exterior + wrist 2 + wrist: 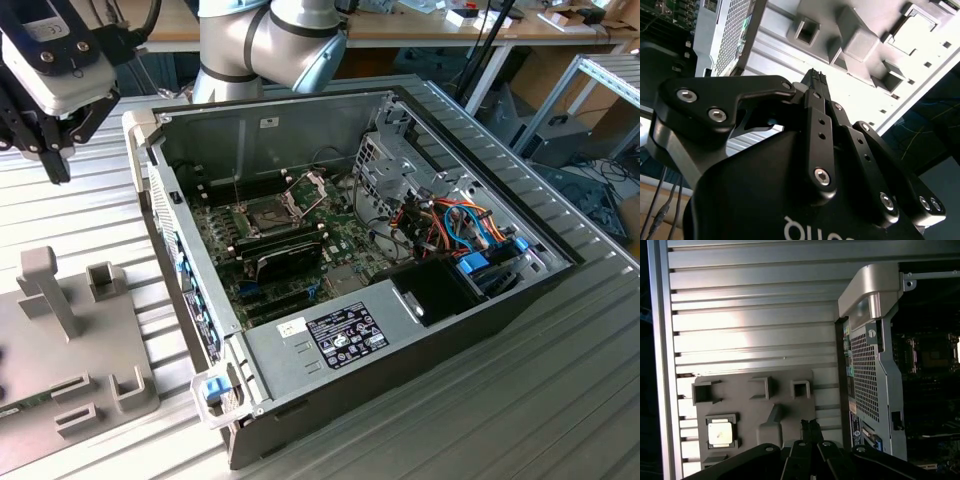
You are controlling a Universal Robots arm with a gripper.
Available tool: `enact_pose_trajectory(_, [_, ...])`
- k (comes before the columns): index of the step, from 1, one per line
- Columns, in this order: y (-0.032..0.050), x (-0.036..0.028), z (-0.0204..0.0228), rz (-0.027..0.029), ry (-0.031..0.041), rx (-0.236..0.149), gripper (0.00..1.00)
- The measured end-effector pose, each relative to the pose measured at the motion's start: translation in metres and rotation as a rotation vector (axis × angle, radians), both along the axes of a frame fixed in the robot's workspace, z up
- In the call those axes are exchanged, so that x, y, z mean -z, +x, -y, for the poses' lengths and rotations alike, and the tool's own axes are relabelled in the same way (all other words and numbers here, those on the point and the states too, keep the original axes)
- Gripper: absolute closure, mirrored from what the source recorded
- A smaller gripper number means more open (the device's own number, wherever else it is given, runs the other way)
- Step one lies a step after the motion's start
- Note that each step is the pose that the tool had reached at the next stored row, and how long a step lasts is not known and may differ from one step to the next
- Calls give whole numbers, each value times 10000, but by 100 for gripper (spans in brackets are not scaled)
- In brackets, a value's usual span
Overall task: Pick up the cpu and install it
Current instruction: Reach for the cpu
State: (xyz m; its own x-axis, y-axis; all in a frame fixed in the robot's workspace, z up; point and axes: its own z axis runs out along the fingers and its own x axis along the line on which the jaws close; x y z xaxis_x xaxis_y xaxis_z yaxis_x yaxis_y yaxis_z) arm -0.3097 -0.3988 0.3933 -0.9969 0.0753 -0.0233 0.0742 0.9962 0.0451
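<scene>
Your gripper (57, 170) hangs above the slatted metal table (90, 210) at the exterior view's far left, outside the open computer case (300, 110); in both wrist views the jaws are closed tip to tip (815, 75) with nothing between them; you have the cpu (721, 433) in the first wrist view, lying flat with its silver top up in a square pocket of the grey fixture (785, 390); the fingertips (810, 427) sit over that same fixture, apart from the chip, with a raised grey post (772, 415) between the two; in the exterior view the fixture (40, 330) lies at the near left on the table, just beside the case's left wall; inside the case, on the green motherboard (225, 245), you can see the socket (268, 215) with its hinged metal frame (306, 188) tilted up at its far right edge; a long black module (288, 258) lies just on the near side of the socket; the gripper is well apart from the socket, with the case wall between them.
</scene>
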Motion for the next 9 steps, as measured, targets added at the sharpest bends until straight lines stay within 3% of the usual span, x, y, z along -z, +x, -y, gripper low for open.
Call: enact_pose_trajectory(9, [-65,0,0,0,-1,0,89])
